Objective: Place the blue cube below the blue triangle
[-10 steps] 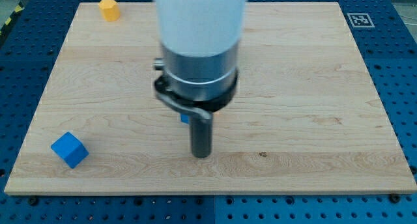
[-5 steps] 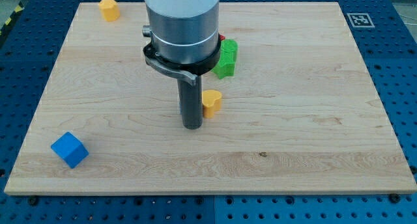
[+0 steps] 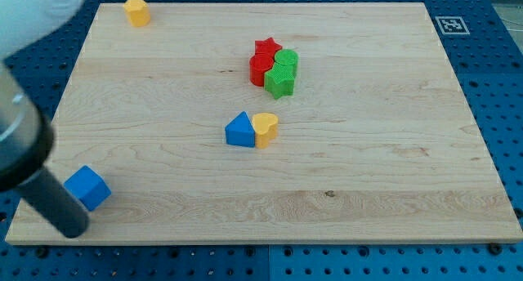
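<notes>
the small blue plastic cube [image 3: 87,188] sits turned on the light wooden board [image 3: 384,175], one corner aimed toward 6 o'clock; being a cube, it shows no long axis. it lies near the board's corner at the view's bottom left, well apart from the blue plastic triangle [image 3: 240,130], which lies toward 2 o'clock from it. my tip [image 3: 72,229], the bare lower end of the dark rod with nothing to clasp or release, rests just beside the cube, at about 7 o'clock from it; whether they touch i cannot tell. count: one blue cube, one blue triangle, two yellow blocks [image 3: 265,128] [image 3: 137,11], one touching the triangle at its 3 o'clock, two red blocks, one star-shaped and one round, and green blocks [image 3: 282,73] against the red ones, their number unclear.
</notes>
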`<action>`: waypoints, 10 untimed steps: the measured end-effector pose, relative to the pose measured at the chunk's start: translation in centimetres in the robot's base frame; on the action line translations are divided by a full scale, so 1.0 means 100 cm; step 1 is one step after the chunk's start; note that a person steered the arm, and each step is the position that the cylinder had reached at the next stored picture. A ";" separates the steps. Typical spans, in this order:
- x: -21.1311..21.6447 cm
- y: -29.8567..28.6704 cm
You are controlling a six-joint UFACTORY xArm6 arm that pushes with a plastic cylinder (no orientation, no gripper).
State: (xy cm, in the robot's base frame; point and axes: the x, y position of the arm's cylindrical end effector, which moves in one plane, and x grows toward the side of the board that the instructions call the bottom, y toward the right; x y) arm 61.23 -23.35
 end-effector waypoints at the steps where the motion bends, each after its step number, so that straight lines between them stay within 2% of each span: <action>1: -0.011 -0.029; 2: -0.038 -0.021; 3: -0.044 0.002; 8: -0.044 0.150; 10: -0.044 0.182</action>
State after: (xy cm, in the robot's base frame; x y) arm 56.86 -5.19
